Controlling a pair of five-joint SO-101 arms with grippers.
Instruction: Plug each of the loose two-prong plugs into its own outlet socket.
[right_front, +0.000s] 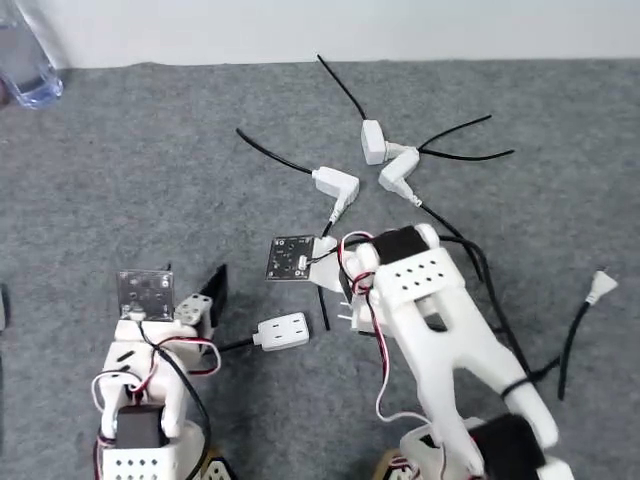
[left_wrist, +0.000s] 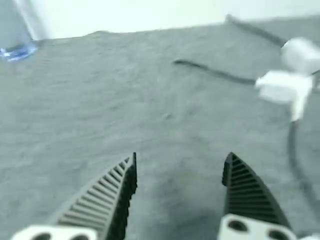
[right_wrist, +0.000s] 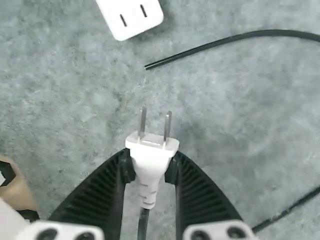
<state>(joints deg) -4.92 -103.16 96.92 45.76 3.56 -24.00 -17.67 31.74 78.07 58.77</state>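
Currently: right gripper clamped on a two-prong plug, prongs aimed at the white outlet socket, near but not touching. Left gripper partly open above grey carpet.

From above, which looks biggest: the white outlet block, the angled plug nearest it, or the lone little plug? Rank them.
1. white outlet block
2. angled plug
3. lone little plug
All lie on the table, so nearness hardly matters.

The two-prong plug is white with silvery prongs. The right gripper and left gripper are black and ribbed. White outlet block, dark slots. Black cord. Mottled grey table. White arm.
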